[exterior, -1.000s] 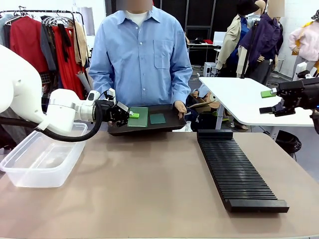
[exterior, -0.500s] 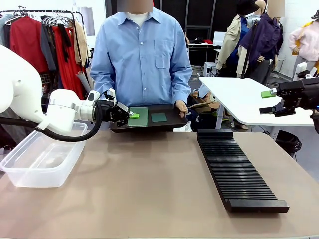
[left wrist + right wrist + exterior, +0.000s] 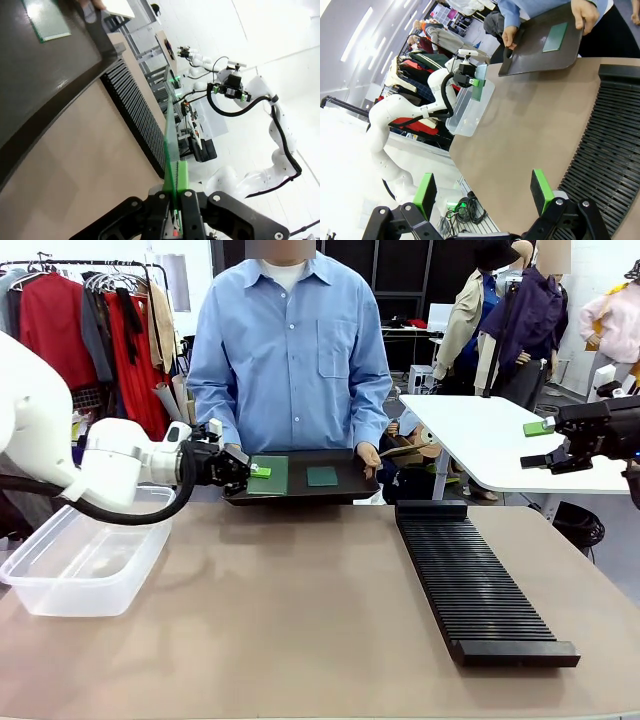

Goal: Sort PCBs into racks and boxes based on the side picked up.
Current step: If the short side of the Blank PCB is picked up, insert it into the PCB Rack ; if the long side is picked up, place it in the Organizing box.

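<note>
Fingers (image 3: pixel 159 212) of the left gripper (image 3: pixel 175 201) are pinched on one edge of a light green PCB (image 3: pixel 170 135), seen edge-on in its wrist view — likely so both faces are left clear for sorting. At centre-left of the front view it hangs in front of the left end of the person's black tray (image 3: pixel 300 496), where a darker PCB (image 3: pixel 322 476) lies. Right gripper (image 3: pixel 482 194), at that view's right edge, has its pads (image 3: pixel 425 192) spread — idle.

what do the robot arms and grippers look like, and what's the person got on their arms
The left arm is glossy white with rounded joints, and a thick black cable loops beneath it. The left gripper and right gripper are black, each with two fingers tipped in bright green pads. The person's sleeves are long, light blue shirt sleeves.
</note>
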`<state>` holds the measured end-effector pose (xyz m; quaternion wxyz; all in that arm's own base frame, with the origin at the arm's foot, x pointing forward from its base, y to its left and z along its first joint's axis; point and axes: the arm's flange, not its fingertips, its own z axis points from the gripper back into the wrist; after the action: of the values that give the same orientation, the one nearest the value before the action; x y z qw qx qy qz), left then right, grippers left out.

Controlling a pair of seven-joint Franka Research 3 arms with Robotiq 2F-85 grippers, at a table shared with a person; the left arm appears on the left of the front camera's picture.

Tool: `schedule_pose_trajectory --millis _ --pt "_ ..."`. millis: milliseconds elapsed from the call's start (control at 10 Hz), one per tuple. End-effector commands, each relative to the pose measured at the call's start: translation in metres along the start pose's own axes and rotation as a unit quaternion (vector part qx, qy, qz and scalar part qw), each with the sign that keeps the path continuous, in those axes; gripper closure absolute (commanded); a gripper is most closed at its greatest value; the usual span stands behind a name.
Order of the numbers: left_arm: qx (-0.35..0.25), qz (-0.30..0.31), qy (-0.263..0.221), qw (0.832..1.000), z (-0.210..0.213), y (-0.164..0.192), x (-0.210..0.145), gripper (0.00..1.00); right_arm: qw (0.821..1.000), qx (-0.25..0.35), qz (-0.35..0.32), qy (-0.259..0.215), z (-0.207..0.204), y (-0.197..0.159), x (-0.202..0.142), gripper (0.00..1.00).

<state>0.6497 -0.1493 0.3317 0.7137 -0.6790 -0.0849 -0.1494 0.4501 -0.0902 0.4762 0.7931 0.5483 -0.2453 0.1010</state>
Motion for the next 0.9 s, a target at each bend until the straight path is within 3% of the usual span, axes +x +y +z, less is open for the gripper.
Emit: schedule_pose_trajectory --millis 0,500,800 --pt "0.015 0.044 -0.016 0.999 0.025 -0.026 -0.028 1.00 1.000 0.004 0.002 -0.001 0.001 0.002 0.001 0.00" --pt "0.035 0.094 -0.028 0.995 0.102 -0.074 -0.085 1.00 1.000 0.004 0.002 -0.001 0.001 0.002 0.001 0.00" --pt "0.087 0.128 -0.037 0.987 0.146 -0.109 -0.104 1.00 1.000 0.004 0.002 -0.001 0.001 0.002 0.001 0.00"
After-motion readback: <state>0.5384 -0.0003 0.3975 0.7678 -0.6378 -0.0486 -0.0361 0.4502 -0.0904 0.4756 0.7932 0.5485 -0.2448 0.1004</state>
